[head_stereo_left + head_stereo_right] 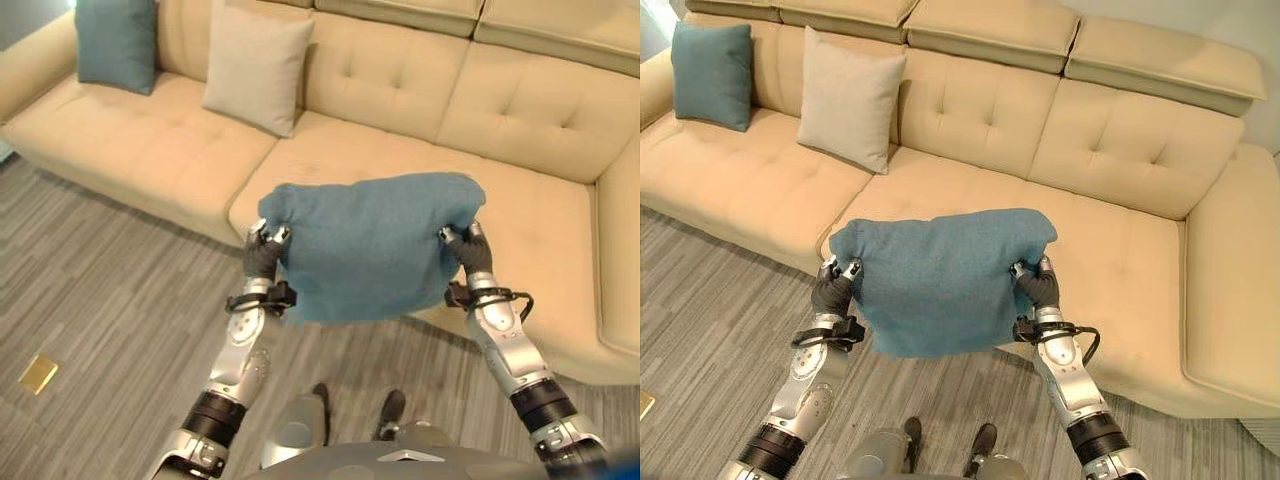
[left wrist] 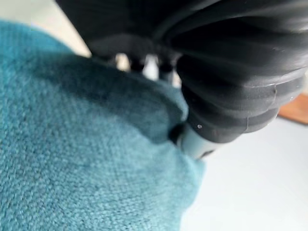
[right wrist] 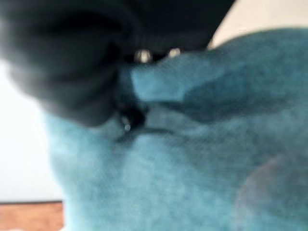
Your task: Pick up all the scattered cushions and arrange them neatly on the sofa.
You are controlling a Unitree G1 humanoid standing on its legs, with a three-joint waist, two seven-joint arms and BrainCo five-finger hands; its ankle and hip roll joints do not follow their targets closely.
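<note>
A teal cushion hangs in the air in front of the beige sofa, held between both hands. My left hand grips its left edge and my right hand grips its right edge, fingers curled into the fabric. The same cushion fills much of the left wrist view, and the right wrist view shows the cushion up close too. On the sofa, a second teal cushion leans upright at the far left. A light beige cushion stands against the backrest beside it.
The sofa seat behind the held cushion is bare, and the sofa ends in an armrest at the right. Grey wood-pattern floor lies in front, with a small yellow flat object at the lower left.
</note>
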